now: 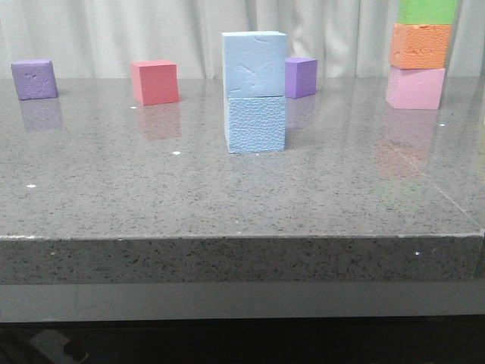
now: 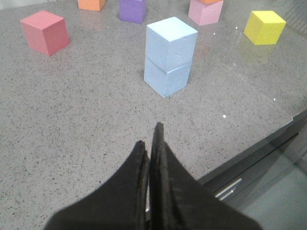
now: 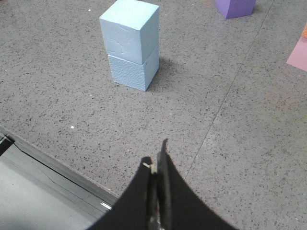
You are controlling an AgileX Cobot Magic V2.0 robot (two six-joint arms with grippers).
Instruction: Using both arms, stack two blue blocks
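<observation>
The upper blue block (image 1: 254, 64) sits squarely on the lower blue block (image 1: 255, 124), the pair forming a short tower on the grey speckled table (image 1: 227, 197). Behind the tower, a purple cube (image 1: 301, 76) stands just to its right and a red cube (image 1: 154, 82) well to its left. A pink, orange and green stack (image 1: 418, 57) rises far right of the tower. The left pincer (image 2: 149, 143) and right pincer (image 3: 157, 160) are both clenched on nothing, well short of the tower.
</observation>
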